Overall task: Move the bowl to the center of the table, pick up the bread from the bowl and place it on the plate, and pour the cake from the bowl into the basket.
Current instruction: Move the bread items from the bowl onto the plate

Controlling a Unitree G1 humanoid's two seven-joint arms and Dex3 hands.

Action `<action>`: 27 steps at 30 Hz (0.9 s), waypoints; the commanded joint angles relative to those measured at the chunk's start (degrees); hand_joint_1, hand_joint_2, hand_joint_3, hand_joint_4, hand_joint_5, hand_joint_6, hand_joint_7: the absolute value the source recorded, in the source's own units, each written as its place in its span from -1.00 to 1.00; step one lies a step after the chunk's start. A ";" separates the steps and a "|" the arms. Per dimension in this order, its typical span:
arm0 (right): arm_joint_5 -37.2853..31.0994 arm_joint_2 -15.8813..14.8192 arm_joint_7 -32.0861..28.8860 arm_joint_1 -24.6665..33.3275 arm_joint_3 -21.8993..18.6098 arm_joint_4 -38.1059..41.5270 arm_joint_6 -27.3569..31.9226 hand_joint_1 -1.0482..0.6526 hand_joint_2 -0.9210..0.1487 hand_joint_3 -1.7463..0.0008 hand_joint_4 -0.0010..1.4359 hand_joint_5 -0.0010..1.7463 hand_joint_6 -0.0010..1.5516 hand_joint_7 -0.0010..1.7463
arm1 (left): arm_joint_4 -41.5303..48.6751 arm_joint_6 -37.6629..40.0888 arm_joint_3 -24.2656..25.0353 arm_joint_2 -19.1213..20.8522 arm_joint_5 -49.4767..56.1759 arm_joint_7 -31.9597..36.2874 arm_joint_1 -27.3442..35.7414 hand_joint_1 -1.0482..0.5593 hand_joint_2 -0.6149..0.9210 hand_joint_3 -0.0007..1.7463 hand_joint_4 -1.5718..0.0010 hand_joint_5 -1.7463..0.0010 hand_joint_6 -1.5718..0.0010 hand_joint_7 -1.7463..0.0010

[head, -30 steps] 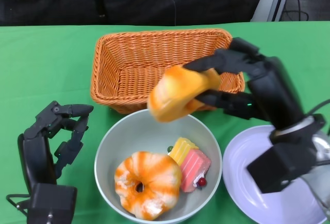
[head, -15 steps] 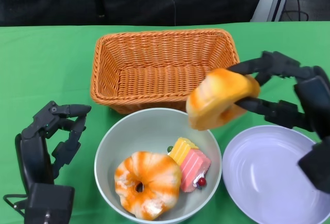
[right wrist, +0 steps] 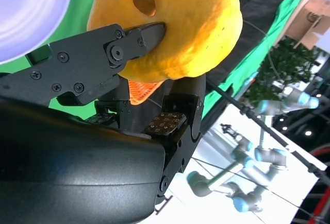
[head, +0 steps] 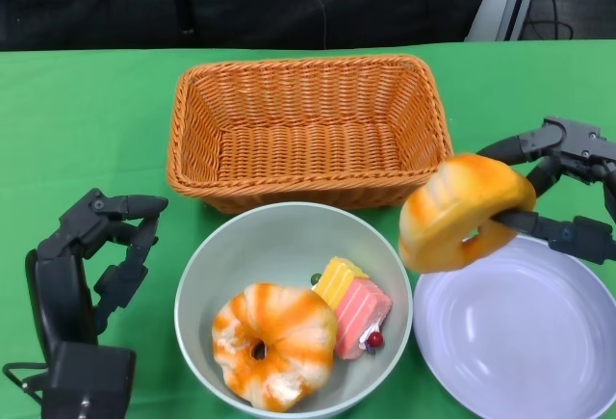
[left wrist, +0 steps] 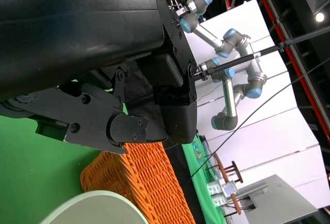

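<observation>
Golden-orange ring-shaped bread roll (head: 464, 212) pinched in the fingers (head: 539, 222) of the black right hand (head: 568, 188), held in the air just over the far-left rim of the pale lilac round plate (head: 510, 342), beside the grey-white round bowl (head: 279, 236). Probably light and squashy, so best held gently by the outer crust beside the centre hole, as now; likely a bit slippery if glazed. Striped orange-and-white doughnut bread (head: 274, 342) and pink-and-yellow cake slice (head: 354, 305) lying in the bowl, just before the woven orange wicker basket (head: 308, 125). Black left hand (head: 91, 255) empty, fingers closed, left of the bowl above the green bench (head: 87, 120).
</observation>
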 commanded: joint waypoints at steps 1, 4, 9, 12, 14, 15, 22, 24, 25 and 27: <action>3.05 -2.91 3.14 1.00 -2.58 -2.09 4.63 0.07 -1.00 0.82 0.12 0.66 -0.03 0.16 | 0.47 -0.51 0.52 1.36 -0.81 -0.21 0.19 0.08 1.00 -0.71 -0.04 -0.56 -0.13 0.03; 5.18 -3.86 5.57 1.28 -3.69 -2.52 7.78 0.11 -1.00 0.79 0.14 0.68 -0.03 0.16 | 0.53 -0.66 0.64 1.37 -0.76 0.03 0.18 0.08 1.00 -0.72 -0.04 -0.55 -0.14 0.04; 6.83 -4.59 8.00 1.43 -4.82 -1.49 10.02 0.14 -1.00 0.78 0.17 0.70 -0.04 0.17 | 0.39 -0.35 0.75 1.45 -0.28 0.61 0.23 0.07 1.00 -0.73 -0.05 -0.54 -0.15 0.04; 6.61 -5.06 8.92 1.49 -4.99 -1.23 12.24 0.12 -1.00 0.77 0.18 0.69 -0.03 0.17 | 0.29 -0.26 0.75 1.39 -0.44 0.44 0.30 0.06 1.00 -0.73 -0.05 -0.54 -0.15 0.04; 6.85 -5.22 9.54 1.48 -5.08 -1.13 13.68 0.12 -1.00 0.75 0.17 0.69 -0.04 0.17 | 0.32 -0.34 0.74 1.39 -0.55 0.30 0.30 0.07 1.00 -0.73 -0.04 -0.54 -0.15 0.04; 6.75 -5.26 9.68 1.46 -5.10 -1.06 14.00 0.12 -1.00 0.74 0.17 0.69 -0.05 0.17 | 0.31 -0.32 0.74 1.41 -0.46 0.36 0.29 0.07 1.00 -0.73 -0.04 -0.54 -0.15 0.04; 6.27 -5.60 11.84 1.00 -3.65 2.21 17.29 0.10 -1.00 0.72 0.09 0.67 -0.08 0.11 | -0.09 0.03 0.78 1.27 -0.73 0.19 0.43 0.06 1.00 -0.73 -0.05 -0.54 -0.15 0.04; 5.75 -5.97 12.64 0.55 -3.01 3.32 18.79 0.09 -1.00 0.70 0.07 0.68 -0.08 0.10 | -0.03 0.07 0.82 1.34 -0.55 0.41 0.39 0.07 1.00 -0.74 -0.05 -0.54 -0.15 0.04; 5.27 -6.16 12.78 0.34 -2.71 3.52 19.74 0.08 -1.00 0.70 0.05 0.68 -0.08 0.10 | 0.04 0.00 0.82 1.37 -0.51 0.43 0.37 0.07 1.00 -0.73 -0.05 -0.53 -0.15 0.04; 4.77 -6.50 13.47 -0.51 -1.96 4.32 22.56 0.10 -1.00 0.67 0.03 0.68 -0.09 0.10 | 0.35 -0.34 0.80 1.54 -0.41 0.38 0.28 0.07 1.00 -0.73 -0.05 -0.53 -0.15 0.04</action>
